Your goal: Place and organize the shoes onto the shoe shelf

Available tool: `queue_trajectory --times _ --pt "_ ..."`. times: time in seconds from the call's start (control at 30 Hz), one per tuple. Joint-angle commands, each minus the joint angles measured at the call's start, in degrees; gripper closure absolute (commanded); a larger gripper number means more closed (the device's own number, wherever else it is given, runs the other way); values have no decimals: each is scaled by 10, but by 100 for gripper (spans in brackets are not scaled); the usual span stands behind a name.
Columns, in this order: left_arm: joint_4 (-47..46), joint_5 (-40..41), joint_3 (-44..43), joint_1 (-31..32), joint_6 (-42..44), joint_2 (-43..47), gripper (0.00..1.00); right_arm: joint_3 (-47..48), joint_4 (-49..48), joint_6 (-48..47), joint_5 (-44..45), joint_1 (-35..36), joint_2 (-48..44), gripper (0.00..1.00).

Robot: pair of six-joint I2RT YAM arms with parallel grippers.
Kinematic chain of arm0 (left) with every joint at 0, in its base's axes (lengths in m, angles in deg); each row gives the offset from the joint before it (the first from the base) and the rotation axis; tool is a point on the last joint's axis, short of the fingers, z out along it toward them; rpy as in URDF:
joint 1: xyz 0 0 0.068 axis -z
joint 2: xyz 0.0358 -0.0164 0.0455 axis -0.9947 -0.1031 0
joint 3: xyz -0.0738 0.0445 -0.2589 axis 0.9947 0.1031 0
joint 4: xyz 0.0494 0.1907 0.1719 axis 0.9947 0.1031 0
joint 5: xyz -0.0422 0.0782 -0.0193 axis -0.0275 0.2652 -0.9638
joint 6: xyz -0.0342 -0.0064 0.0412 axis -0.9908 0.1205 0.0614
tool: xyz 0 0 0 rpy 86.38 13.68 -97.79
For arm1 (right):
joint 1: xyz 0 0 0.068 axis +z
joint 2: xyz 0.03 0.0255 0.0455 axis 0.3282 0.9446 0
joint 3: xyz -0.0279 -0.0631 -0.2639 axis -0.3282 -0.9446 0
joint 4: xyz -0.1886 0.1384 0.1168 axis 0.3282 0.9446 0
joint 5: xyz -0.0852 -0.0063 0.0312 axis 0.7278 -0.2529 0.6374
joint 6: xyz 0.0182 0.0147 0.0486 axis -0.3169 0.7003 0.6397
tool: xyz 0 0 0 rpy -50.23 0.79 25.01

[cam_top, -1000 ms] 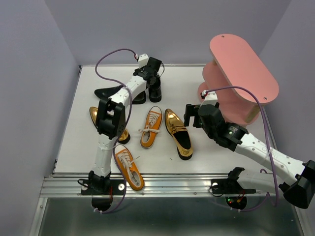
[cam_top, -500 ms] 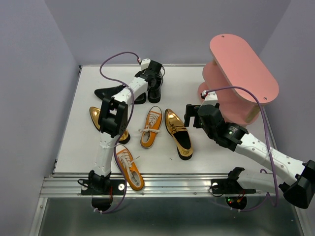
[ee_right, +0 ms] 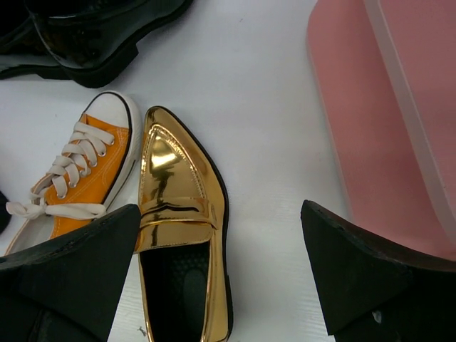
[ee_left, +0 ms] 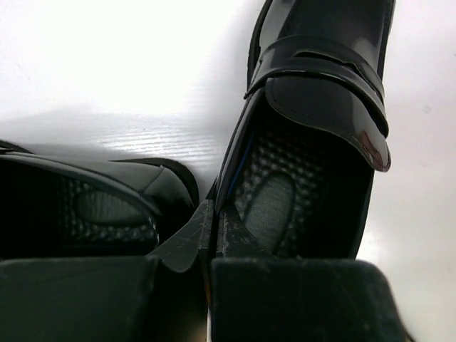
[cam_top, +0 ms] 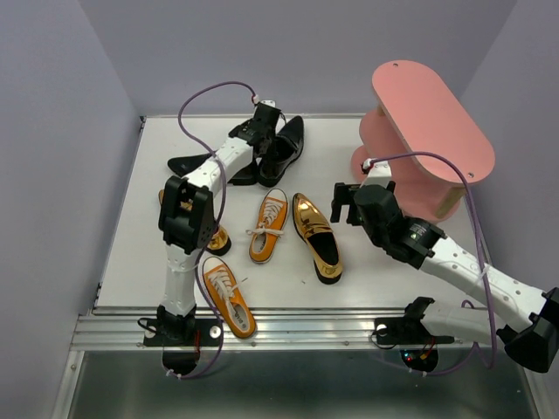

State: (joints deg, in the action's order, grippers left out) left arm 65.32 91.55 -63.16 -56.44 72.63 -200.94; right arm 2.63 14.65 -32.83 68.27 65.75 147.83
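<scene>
We note the left fingers clamped on the side wall of a black shoe at the far side of the desk. The right fingers gape wide above a gold loafer, near the pink shelf. The other shoes lie on the desk.

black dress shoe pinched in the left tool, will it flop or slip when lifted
Probably keeps its shape: the black dress shoe holds its opening wide unsupported. Its glossy upper may be slippery. The left tool pinches only one thin side wall near the heel, so the toe will likely swing or droop.
</scene>
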Motion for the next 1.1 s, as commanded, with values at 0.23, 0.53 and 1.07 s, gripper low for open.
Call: queue_trajectory --times 0.23,0.53,1.07 --pt "-94 -138 94 29 113 194 100 85 8 -36 32 5 -28 0" --pt "3 -165 70 58 122 204 100 91 7 -35 38 5 -48 0" --pt "21 -191 6 145 147 167 100 95 18 -29 40 5 -68 0"
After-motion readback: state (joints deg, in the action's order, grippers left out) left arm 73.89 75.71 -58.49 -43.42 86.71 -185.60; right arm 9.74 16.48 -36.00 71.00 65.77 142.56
